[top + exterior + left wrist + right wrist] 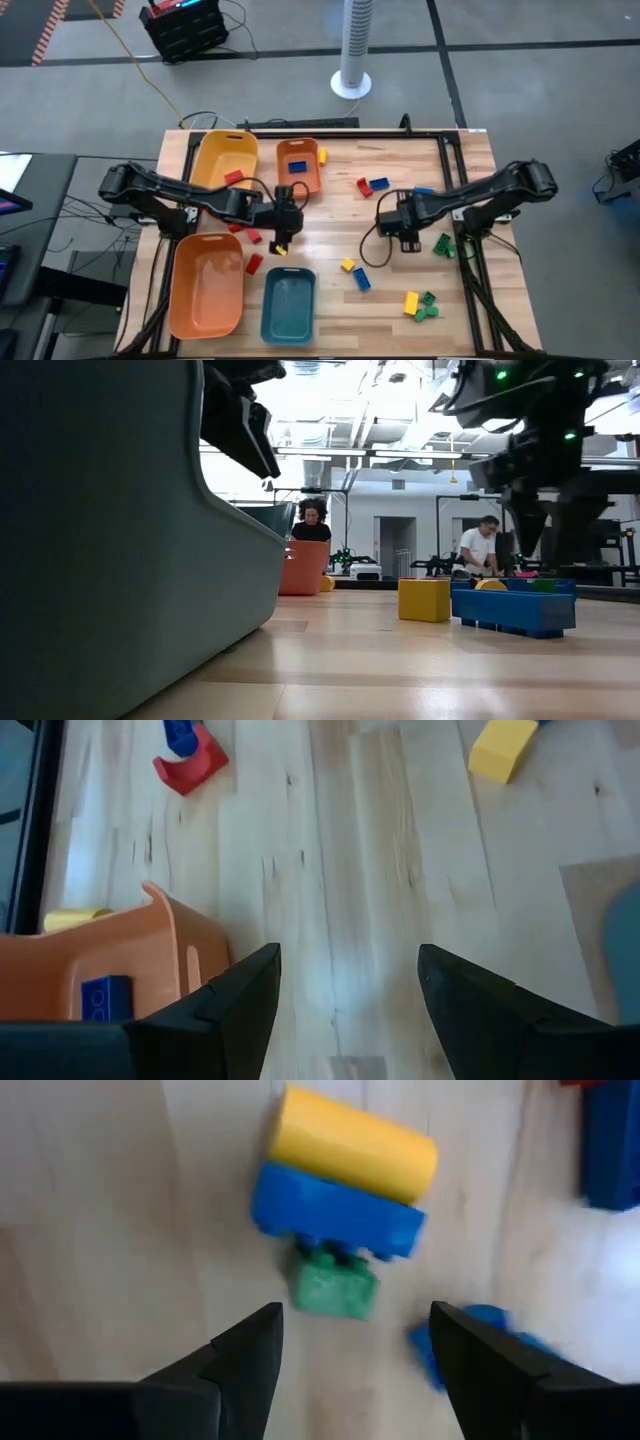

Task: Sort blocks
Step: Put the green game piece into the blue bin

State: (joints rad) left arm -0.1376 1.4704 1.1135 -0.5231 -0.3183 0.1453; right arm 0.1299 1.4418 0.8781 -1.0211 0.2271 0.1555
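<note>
Left arm: reaches in from the table's left edge, between the yellow tray point(226, 157) and the large orange tray point(206, 283).
Yellow tray: far left corner of the wooden table point(340, 180), with one red block point(234, 177) inside.
Large orange tray: near left corner, beside the teal tray point(288, 305).
Loose red blocks: three lie on the wood by the left arm, two point(254, 236) beside the wrist, one point(254, 264) just off the large orange tray's rim.
Left gripper point(345, 988): hangs over bare wood near the small orange tray point(298, 165), fingers spread wide with nothing between them.
Small orange tray: holds a blue block point(105, 996); a yellow piece point(75, 919) shows just past its rim.
Middle of the table: a red curved block point(364, 186) touches a blue block point(380, 184); nearer the front, a yellow block point(347, 265) sits just beside another blue block point(362, 280).
Right gripper point(355, 1348): over the wood right of centre, fingers parted and empty.
Under the right gripper: a yellow cylinder block point(350, 1145), a blue brick point(336, 1211) and a small green block point(334, 1285) stacked against each other; another blue piece point(468, 1338) lies near one finger.
Right side: green blocks point(441, 245) by the right arm; a yellow block point(411, 302) with green ones point(427, 306) near the front edge.
Room behind: two people stand at benches well beyond the table.
</note>
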